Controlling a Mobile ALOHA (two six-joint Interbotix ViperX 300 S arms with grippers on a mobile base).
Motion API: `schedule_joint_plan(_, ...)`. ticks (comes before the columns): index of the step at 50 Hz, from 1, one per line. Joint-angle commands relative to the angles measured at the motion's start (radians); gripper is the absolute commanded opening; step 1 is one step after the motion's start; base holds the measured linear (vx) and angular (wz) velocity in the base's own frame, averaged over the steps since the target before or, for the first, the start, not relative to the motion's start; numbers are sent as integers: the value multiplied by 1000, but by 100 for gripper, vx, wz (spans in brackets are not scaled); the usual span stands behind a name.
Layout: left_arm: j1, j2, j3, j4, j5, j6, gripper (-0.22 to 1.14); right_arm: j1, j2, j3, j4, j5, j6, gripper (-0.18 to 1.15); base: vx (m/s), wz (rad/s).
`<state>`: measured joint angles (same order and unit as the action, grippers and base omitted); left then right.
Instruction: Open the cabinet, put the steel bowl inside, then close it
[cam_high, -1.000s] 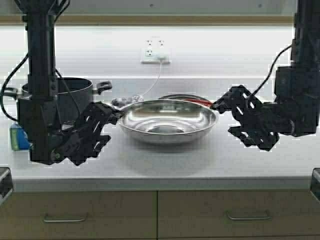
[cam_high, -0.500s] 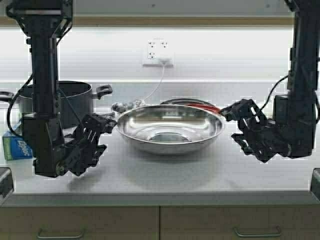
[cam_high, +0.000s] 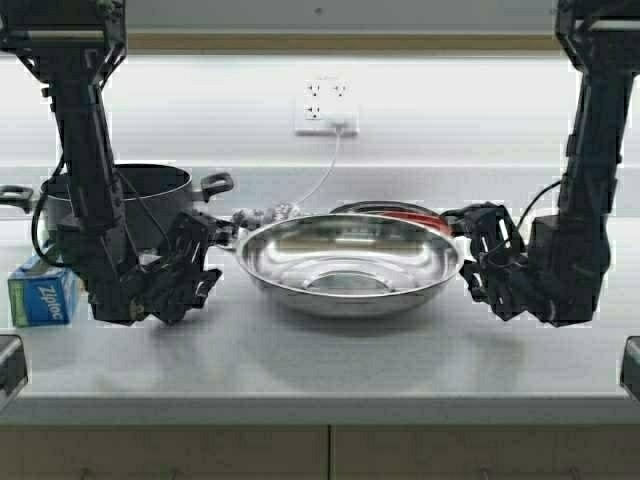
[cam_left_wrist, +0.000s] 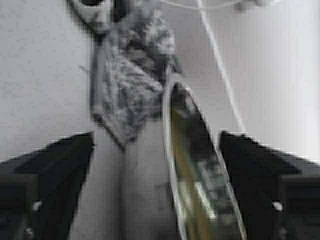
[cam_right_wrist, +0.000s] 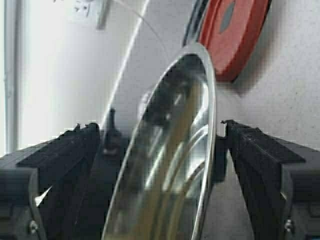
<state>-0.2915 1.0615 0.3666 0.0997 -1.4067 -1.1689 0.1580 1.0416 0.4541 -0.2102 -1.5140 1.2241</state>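
Observation:
The steel bowl (cam_high: 350, 265) stands upright on the white counter (cam_high: 320, 370), between my two arms. My left gripper (cam_high: 222, 240) is open at the bowl's left rim. In the left wrist view the rim (cam_left_wrist: 200, 190) stands between the spread fingers, close to one finger (cam_left_wrist: 250, 170). My right gripper (cam_high: 465, 250) is open at the right rim. In the right wrist view the bowl (cam_right_wrist: 170, 170) fills the gap between its fingers (cam_right_wrist: 260, 160). The cabinet's doors are partly out of view; only a tan strip (cam_high: 160, 455) shows under the counter.
A black two-handled pot (cam_high: 140, 200) stands behind my left arm, with a blue Ziploc box (cam_high: 42, 293) beside it. A dark plate with a red lid (cam_high: 405, 213) and a grey crumpled cloth (cam_high: 262, 215) lie behind the bowl. A white cable hangs from the wall outlet (cam_high: 327, 110).
The robot has moved closer to the counter: the bowl looks larger and the drawer fronts have slid down partly out of view. Both grippers stay at the bowl's rim.

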Motion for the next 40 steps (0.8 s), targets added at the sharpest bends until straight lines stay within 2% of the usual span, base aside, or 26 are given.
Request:
schedule_joint_plan(1,0,-17,-3,3,8,-2,103,-2,-15,-9,-9,-3,5,104,1,1)
schedule_joint_plan(11,0,-17,-9,12,8,0,100,-2,-11,-9,-34,-3,11,97,0,0)
schedule_joint_plan(24,0,-23,-37,112,46,-5,85,-2,-3,-14,-55,-3,14,65,-1,-1)
schedule_joint_plan(29,0,-25,-37,114,57,-5,64,-2,-3,-20,-58,-5,32,58,-1,-1)
schedule_joint_plan(32,0,-25,-31,112,57,-6,44,-2,-3,-20,-58,-3,51,55,0,0)
schedule_joint_plan(36,0,-29,-11,101,58,-11,7,-2,-3,-20,-57,-3,71,53,0,0)
schedule_joint_plan(38,0,-34,2,94,57,-12,-5,-2,-3,-18,-57,-3,80,51,0,0)
schedule_joint_plan(40,0,-38,12,84,57,-11,-9,-2,-3,-17,-58,-3,89,48,0,0)
